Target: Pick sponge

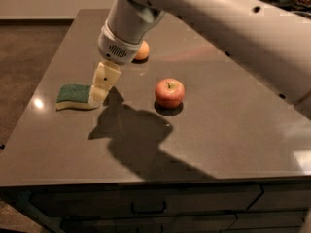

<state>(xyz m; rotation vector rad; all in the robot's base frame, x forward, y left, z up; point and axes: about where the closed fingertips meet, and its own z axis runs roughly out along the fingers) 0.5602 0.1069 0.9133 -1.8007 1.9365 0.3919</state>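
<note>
One dark grey-brown counter (233, 115) fills most of the frame, its front edge running above several drawer fronts (146, 205) with a dark handle along the bottom. One pale robot arm (218, 18) sweeps in from the upper right and ends in a rounded wrist at upper centre-left. The arm throws one broad shadow (141, 144) across the counter just below centre.

One sponge (73, 96), dark green on top over a pale yellow body with wavy edges, lies flat at the left of the frame, near the counter's left edge. One red apple (169, 92) stands upright at centre, stem up, well apart from the sponge. The one cream-coloured gripper (99, 93) hangs down from the wrist and overlaps the sponge's right end; it is open. One small orange fruit (143, 51) peeks out behind the wrist, above and left of the apple.
</note>
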